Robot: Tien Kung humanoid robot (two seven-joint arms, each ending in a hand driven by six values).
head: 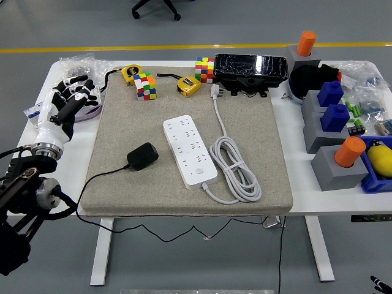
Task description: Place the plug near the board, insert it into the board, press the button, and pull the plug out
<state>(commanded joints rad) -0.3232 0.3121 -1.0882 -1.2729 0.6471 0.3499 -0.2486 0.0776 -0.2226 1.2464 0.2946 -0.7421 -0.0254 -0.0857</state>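
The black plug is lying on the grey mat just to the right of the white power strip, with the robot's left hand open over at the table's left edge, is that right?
Not quite. In the head view the black plug lies on the grey mat to the left of the white power strip, not the right; the strip's own coiled white cable is on its right. The left hand is open at the table's left edge.

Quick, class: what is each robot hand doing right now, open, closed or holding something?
Left hand: open, fingers spread, holding nothing, over the table's left edge.
Right hand: only its fingertips in view, at the bottom right corner.

Black plug (142, 156) lying left of white board (190, 151); left hand (68, 99) empty, fingers spread.
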